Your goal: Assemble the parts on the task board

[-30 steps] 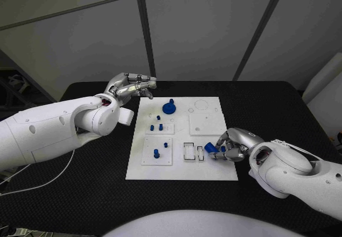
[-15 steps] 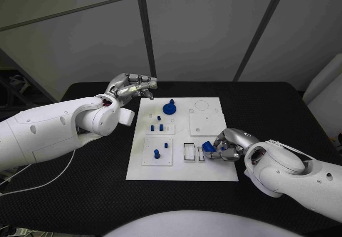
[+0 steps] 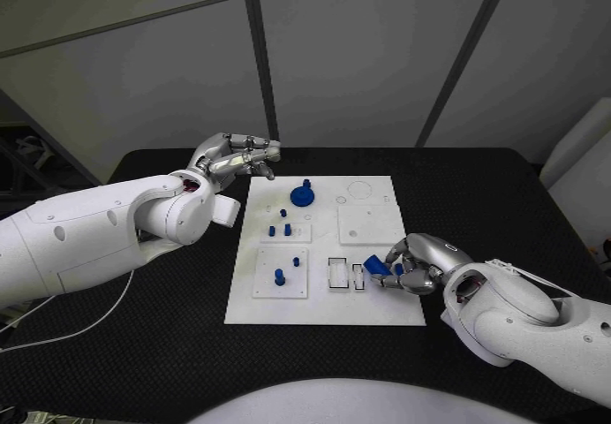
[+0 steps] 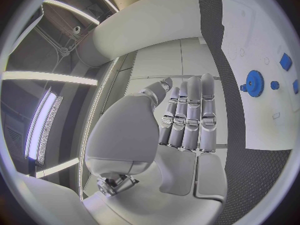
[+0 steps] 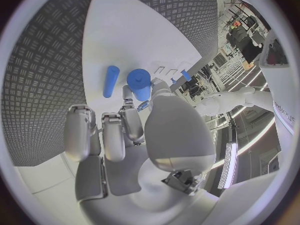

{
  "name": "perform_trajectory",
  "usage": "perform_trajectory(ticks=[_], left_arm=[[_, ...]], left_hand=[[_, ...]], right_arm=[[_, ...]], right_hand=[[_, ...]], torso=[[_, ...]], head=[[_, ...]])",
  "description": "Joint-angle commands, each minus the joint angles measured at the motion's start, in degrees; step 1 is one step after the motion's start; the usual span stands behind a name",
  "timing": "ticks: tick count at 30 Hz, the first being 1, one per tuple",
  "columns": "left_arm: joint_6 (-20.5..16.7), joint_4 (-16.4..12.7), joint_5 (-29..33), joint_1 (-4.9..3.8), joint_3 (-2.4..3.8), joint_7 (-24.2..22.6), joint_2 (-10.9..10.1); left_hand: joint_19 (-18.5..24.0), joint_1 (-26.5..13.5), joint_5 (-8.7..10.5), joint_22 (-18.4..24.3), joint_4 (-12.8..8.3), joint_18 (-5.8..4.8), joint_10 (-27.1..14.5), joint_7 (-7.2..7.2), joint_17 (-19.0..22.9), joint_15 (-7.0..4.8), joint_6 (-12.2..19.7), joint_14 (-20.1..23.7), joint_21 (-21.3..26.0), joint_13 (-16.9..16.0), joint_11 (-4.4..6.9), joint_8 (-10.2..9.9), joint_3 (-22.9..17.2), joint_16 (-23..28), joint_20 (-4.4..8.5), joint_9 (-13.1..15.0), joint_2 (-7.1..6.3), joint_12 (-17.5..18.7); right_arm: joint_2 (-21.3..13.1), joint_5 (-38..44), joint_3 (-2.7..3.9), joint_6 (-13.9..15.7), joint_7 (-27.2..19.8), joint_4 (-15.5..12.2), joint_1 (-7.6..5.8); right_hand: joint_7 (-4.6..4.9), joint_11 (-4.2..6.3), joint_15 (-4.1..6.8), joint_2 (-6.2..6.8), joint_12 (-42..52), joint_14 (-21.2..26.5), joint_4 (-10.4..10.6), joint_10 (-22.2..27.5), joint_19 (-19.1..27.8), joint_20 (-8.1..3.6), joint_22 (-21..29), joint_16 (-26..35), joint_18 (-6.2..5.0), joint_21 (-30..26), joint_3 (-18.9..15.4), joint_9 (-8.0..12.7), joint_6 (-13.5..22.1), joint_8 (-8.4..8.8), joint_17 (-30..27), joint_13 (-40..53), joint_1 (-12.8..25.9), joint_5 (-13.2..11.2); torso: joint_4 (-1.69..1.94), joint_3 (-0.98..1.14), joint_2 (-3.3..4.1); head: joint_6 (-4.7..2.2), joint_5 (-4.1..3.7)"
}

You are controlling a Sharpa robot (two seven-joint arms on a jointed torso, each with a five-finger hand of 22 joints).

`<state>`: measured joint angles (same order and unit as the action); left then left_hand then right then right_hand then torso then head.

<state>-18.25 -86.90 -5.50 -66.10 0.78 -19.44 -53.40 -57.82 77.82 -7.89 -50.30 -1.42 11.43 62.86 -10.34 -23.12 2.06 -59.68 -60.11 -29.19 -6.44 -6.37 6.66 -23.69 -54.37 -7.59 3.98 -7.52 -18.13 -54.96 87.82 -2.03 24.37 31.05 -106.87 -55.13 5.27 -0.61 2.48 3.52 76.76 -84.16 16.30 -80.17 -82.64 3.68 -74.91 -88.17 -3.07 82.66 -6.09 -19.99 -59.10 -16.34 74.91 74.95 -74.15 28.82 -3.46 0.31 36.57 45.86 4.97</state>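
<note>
Black table under the white task board: my right hand pinches a blue part near its right edge; my left hand, fingers pressed together, hovers off its far-left corner.

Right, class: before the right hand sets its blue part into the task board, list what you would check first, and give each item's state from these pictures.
1. Right hand holds a blue part: ok, the part sits between its fingers.
2. Part is over the board's slots: not yet, it hovers just beside the two rectangular openings near the task board front edge.
3. Part is turned to match the slot: cannot tell, the fingers hide much of it.
4. Left hand is out of the way: ok, it hangs off the board's far left corner, holding nothing.
5. Blue gear and pegs are away from the right hand: ok.
6. A second blue cylinder lies close to the held part: ok.
</note>
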Motion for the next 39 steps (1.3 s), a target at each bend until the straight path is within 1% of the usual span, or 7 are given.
perform_trajectory(ticks=[1, 5, 9, 14, 20, 30, 39], left_arm=[[0.78, 0.05, 0.15, -0.04, 0.01, -0.16, 0.20], [0.89, 0.10, 0.15, -0.02, -0.01, -0.11, 0.29], [0.93, 0.13, 0.15, -0.01, -0.02, -0.08, 0.33], [0.99, 0.12, 0.15, -0.01, -0.03, -0.06, 0.41], [1.01, 0.08, 0.15, -0.01, -0.04, -0.05, 0.37], [1.07, 0.00, 0.15, -0.01, -0.04, -0.02, 0.35], [1.08, -0.09, 0.15, -0.01, -0.04, 0.06, 0.27]], left_hand=[[0.07, -0.09, -0.33, 0.09, 0.02, -1.06, -0.38, -0.02, 0.08, 0.18, 0.50, 0.12, 0.29, -0.06, 0.13, -0.07, 0.30, 0.25, -0.39, -0.01, 0.38, -0.22], [0.07, -0.09, -0.33, 0.09, 0.02, -1.06, -0.38, -0.02, 0.08, 0.18, 0.50, 0.12, 0.29, -0.06, 0.13, -0.07, 0.30, 0.25, -0.39, -0.01, 0.38, -0.22], [0.07, -0.09, -0.33, 0.09, 0.02, -1.06, -0.38, -0.02, 0.08, 0.18, 0.50, 0.12, 0.29, -0.06, 0.13, -0.07, 0.30, 0.25, -0.39, -0.01, 0.38, -0.22], [0.07, -0.09, -0.33, 0.09, 0.02, -1.06, -0.38, -0.02, 0.08, 0.18, 0.50, 0.12, 0.29, -0.06, 0.13, -0.07, 0.30, 0.25, -0.39, -0.01, 0.38, -0.22], [0.07, -0.09, -0.33, 0.09, 0.02, -1.06, -0.38, -0.02, 0.08, 0.18, 0.50, 0.12, 0.29, -0.06, 0.13, -0.07, 0.30, 0.25, -0.39, -0.01, 0.38, -0.22], [0.07, -0.09, -0.33, 0.09, 0.02, -1.06, -0.38, -0.02, 0.08, 0.18, 0.50, 0.12, 0.29, -0.06, 0.13, -0.07, 0.30, 0.25, -0.39, -0.01, 0.38, -0.22], [0.07, -0.09, -0.33, 0.09, 0.02, -1.06, -0.38, -0.02, 0.08, 0.18, 0.50, 0.12, 0.29, -0.06, 0.13, -0.07, 0.30, 0.25, -0.39, -0.01, 0.38, -0.22]], right_arm=[[-0.44, -0.90, 0.07, 5.06, 0.03, -1.49, -0.12], [-0.63, -1.14, 0.10, 5.74, -0.17, -2.33, -0.14], [0.27, -1.94, 0.12, 4.73, -0.57, -2.33, -0.16], [2.13, -2.88, 0.12, 2.75, -0.98, -1.68, -0.17], [4.33, -3.27, 0.15, 1.82, -1.00, -0.62, -0.17], [6.73, -3.66, 0.19, -0.50, -0.63, 1.40, -0.18], [7.88, -3.78, 0.20, -0.67, -0.36, 2.33, -0.19]], right_hand=[[-0.32, -0.04, 0.47, -0.44, 0.19, -5.18, 0.02, -0.49, -0.34, -0.07, -5.05, -0.40, 0.56, 0.40, -0.41, -0.51, -0.36, -0.32, 12.02, 0.67, -0.52, 0.53], [-0.40, 0.03, 0.54, -0.69, 0.19, -5.21, 0.18, -0.58, -0.45, -0.15, -5.21, -0.46, 0.59, 0.50, -0.63, -0.83, -0.42, -0.51, 12.16, 0.78, -0.29, 1.08], [-0.46, 0.08, 0.58, -0.85, 0.26, -5.23, 0.25, -0.69, -0.53, -0.18, -5.34, -0.50, 0.63, 0.59, -0.79, -1.03, -0.48, -0.63, 12.23, 0.92, -0.07, 1.26], [-0.52, 0.14, 0.64, -1.14, 0.13, -5.22, 0.35, -0.77, -0.53, -0.26, -5.36, -0.49, 0.63, 0.59, -1.66, -1.60, -0.48, -0.86, 12.23, 1.00, 1.31, 0.75], [-1.02, 0.50, 0.91, -2.37, 0.03, -5.22, 0.43, -1.06, -0.57, -0.47, -5.48, -0.49, 0.64, 0.63, -3.54, -2.91, -1.18, -1.59, 12.24, 1.32, 5.19, -0.76], [-1.37, 0.78, 1.13, -2.87, -0.09, -5.22, 0.37, -1.15, -0.59, -0.65, -5.53, -0.49, 0.64, 0.64, -4.04, -3.70, -1.76, -2.17, 12.26, 1.42, 5.81, -1.20], [-1.49, 0.91, 1.27, -3.13, -0.93, -5.22, 0.46, -0.74, -0.50, -0.81, -5.44, -0.47, 0.62, 0.55, -4.81, -4.37, -1.70, -2.44, 12.24, 0.80, 6.92, -1.70]], torso=[[0.08, 0.01, -0.04], [0.18, -0.06, 0.02], [0.13, -0.01, 0.10], [0.20, -0.06, 0.11], [0.14, -0.03, 0.11], [0.11, -0.03, 0.09], [0.09, -0.04, 0.09]], head=[[-0.17, -0.11], [-0.31, -0.26], [-0.38, -0.04], [-0.25, -0.08], [-0.28, 0.13], [-0.10, 0.28], [0.00, 0.45]])
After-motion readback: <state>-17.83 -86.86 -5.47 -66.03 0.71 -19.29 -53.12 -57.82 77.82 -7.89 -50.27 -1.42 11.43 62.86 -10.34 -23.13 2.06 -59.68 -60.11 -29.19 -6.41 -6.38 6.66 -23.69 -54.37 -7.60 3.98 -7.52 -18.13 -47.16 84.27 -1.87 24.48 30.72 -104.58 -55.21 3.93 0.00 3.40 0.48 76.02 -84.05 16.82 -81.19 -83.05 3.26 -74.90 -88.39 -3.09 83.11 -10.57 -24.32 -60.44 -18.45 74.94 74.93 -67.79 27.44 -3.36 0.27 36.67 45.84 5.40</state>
